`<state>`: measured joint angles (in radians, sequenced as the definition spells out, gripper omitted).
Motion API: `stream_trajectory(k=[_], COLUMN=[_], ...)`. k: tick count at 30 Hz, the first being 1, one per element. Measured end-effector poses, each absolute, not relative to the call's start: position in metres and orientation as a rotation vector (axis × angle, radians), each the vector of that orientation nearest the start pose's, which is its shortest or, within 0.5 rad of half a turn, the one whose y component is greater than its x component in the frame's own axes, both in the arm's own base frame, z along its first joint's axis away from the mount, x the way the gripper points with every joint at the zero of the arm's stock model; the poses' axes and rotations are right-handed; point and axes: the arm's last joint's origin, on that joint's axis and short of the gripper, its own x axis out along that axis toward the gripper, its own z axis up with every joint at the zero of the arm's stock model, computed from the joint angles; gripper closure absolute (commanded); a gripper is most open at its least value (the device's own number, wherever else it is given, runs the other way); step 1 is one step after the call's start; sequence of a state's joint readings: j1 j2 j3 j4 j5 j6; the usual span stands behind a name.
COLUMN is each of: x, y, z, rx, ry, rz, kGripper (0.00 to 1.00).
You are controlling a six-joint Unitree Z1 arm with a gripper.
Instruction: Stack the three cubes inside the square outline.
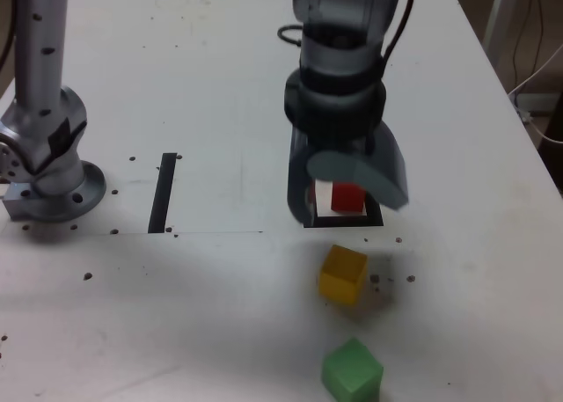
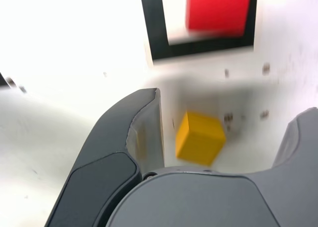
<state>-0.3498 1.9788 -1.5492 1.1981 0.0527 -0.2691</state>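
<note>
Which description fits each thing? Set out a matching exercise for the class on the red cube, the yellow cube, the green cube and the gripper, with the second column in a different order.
Column A
1. red cube
2. yellow cube
3. green cube
4. gripper

Column B
a. lowest in the exterior view, far from the frame
b. open and empty
c. inside the square outline
d. on the table just outside the frame, seen between the fingers in the wrist view

Pairs: 1-c, 2-d, 3-a, 4-b
</note>
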Motion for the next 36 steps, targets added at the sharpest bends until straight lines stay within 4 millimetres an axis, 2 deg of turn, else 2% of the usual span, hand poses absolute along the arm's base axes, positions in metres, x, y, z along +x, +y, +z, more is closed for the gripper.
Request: stream_trajectory(k=[5, 12, 20, 26, 36], x=[0.337, 0.346, 0.347, 0.346, 0.35], y=[-0.135, -0.14, -0.146, -0.147, -0.153], z=[0.257, 0.247, 0.237, 0.235, 0.223], rx=[0.138, 0.177, 0.19, 0.184, 0.125], ry=[1.629, 1.652, 1.679, 1.695, 1.708], rz=[-0.031, -0.065, -0.092, -0.12, -0.191], kGripper=[0.03, 0.08, 0.11, 0.17, 0.34])
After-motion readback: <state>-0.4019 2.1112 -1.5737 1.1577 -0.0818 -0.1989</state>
